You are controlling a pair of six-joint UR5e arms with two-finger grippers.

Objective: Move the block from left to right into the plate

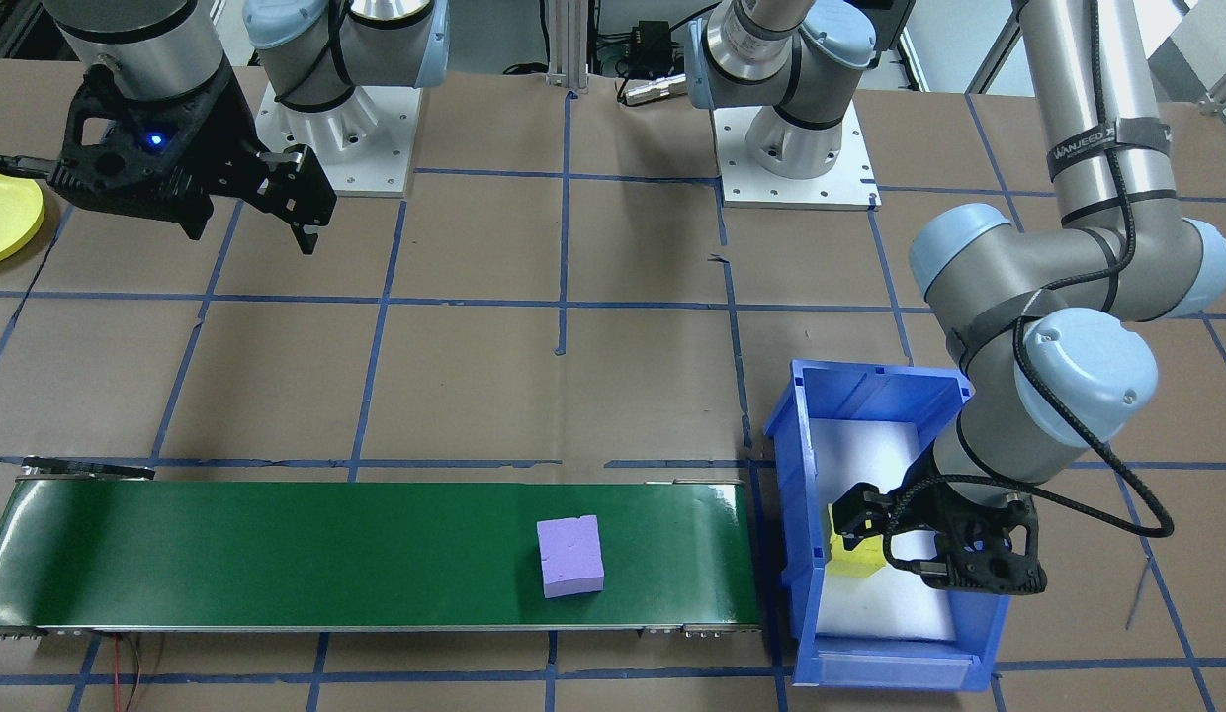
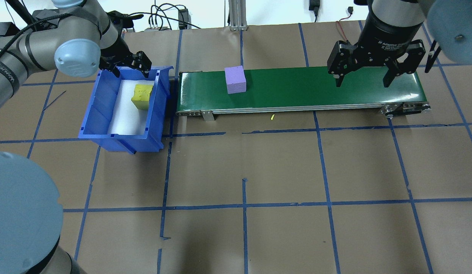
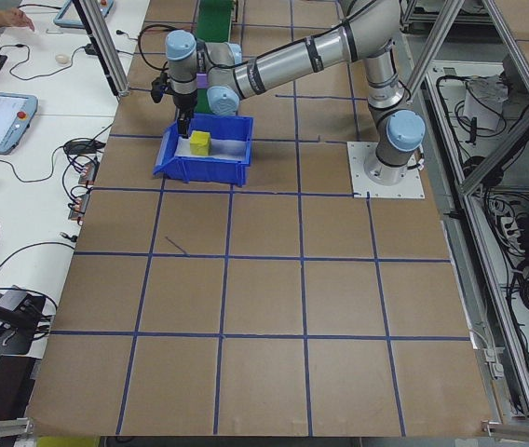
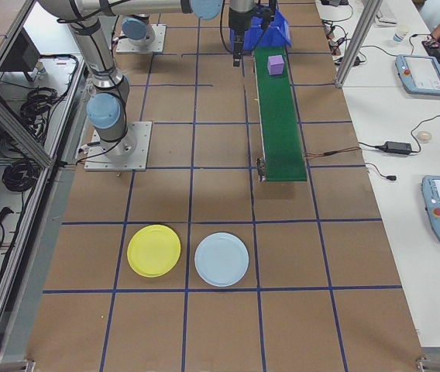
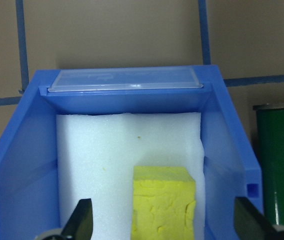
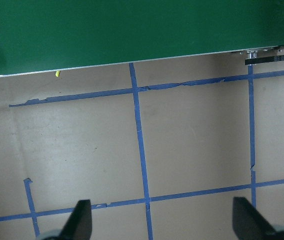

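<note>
A purple foam block [image 2: 235,79] lies on the green conveyor belt [image 2: 316,85], near its left end. A yellow foam block [image 2: 141,96] rests on white foam inside the blue bin [image 2: 95,114]. My left gripper [image 2: 125,65] hangs open over the bin's far end. In the left wrist view its fingertips [image 5: 82,220] stand either side of the yellow block [image 5: 164,200], apart from it. My right gripper [image 2: 363,78] hovers open and empty by the belt's right end, above bare table. The yellow plate [image 4: 154,250] lies on the table far to the robot's right, its edge also showing in the front-facing view [image 1: 0,213].
A light-blue plate [image 4: 221,259] lies beside the yellow plate. The bin stands against the conveyor's left end. Brown paper with blue tape lines covers the table. Cables, tablets and a person's hand sit on side desks.
</note>
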